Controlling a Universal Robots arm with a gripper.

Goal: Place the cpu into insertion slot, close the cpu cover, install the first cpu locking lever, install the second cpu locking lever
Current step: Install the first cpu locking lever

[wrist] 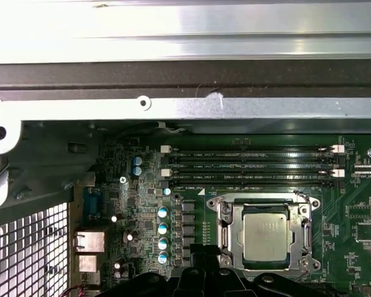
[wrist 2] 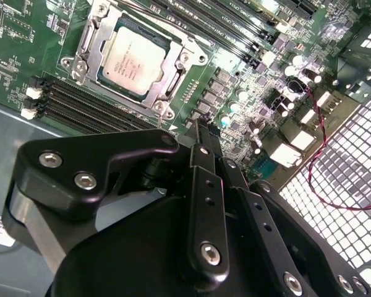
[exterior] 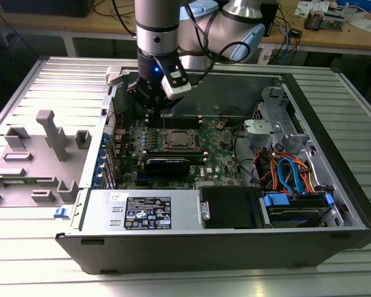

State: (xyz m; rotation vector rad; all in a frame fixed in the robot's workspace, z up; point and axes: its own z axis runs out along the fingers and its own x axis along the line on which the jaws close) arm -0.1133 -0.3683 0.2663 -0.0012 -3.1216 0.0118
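The cpu point(wrist 2: 135, 60) is showing a smooth, matt silver-grey metal top, and the cpu cover point(wrist: 237, 232) framing it is gleaming as bare polished metal. The motherboard point(wrist 2: 12, 37) is shining glossy green. The gripper point(wrist 2: 203, 127) is looking matt black, with bright steel screws point(wrist 2: 85, 180).

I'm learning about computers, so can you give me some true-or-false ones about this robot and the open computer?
1. The cpu sits in the insertion slot. True.
2. The gripper is holding the cpu. False: it hangs over the motherboard, and the cpu lies in its slot, apart from it.
3. The motherboard is red. False: it is green.
4. The cpu cover lies down around the cpu's edges. True.
5. Blue and orange cables lie inside the case toward the exterior view's right. True.
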